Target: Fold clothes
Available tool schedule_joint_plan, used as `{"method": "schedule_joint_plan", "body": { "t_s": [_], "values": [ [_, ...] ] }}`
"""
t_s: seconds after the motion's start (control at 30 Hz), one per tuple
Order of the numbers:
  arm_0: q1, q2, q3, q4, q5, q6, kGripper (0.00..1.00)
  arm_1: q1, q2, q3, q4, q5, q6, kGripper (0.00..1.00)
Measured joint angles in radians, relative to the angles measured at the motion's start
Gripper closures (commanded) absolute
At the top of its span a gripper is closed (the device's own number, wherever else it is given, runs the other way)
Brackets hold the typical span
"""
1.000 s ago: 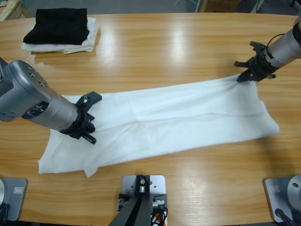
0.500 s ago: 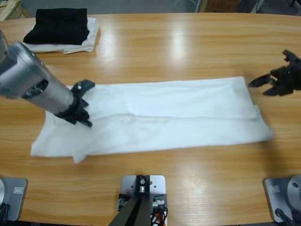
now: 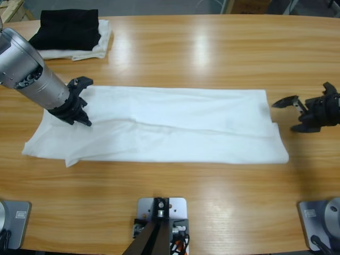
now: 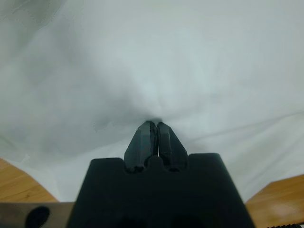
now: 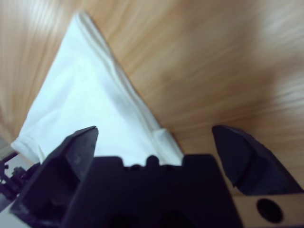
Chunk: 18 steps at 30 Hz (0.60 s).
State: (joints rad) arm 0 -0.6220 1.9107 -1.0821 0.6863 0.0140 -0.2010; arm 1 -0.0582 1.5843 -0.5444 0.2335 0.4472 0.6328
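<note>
- A white T-shirt (image 3: 159,125) lies spread in a long folded band across the middle of the wooden bench (image 3: 212,48).
- The left end effector (image 3: 79,106), at the shirt's nine o'clock end, is clenched on a pinch of the white cloth (image 4: 152,71).
- The right end effector (image 3: 297,114) is released, jaws spread wide, just off the shirt's three o'clock edge and apart from it.
- At eleven o'clock, a folded black garment (image 3: 66,26) rests on a folded white one (image 3: 98,48).
</note>
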Motion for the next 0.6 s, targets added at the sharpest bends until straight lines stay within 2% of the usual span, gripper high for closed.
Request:
{"method": "schedule_joint_plan", "body": {
  "t_s": [0.2, 0.33, 0.43, 0.53, 0.6],
  "values": [
    [0.003, 0.004, -0.028, 0.008, -0.082, 0.015, 0.013, 0.162, -0.003, 0.025, -0.043, 0.012, 0.097, 0.016],
    [0.003, 0.004, -0.037, 0.013, -0.090, 0.020, 0.013, 0.208, -0.002, 0.035, -0.081, -0.001, 0.147, 0.023],
    [0.003, 0.003, -0.041, 0.024, -0.090, 0.023, 0.009, 0.215, 0.006, 0.044, -0.116, -0.004, 0.159, 0.144],
    [0.003, 0.003, -0.041, 0.030, -0.090, 0.026, 0.009, 0.217, 0.012, 0.057, -0.157, -0.004, 0.161, 0.210],
    [0.003, 0.003, -0.041, 0.031, -0.090, 0.027, 0.008, 0.218, 0.018, 0.066, -0.186, -0.004, 0.161, 0.405]
  ]
}}
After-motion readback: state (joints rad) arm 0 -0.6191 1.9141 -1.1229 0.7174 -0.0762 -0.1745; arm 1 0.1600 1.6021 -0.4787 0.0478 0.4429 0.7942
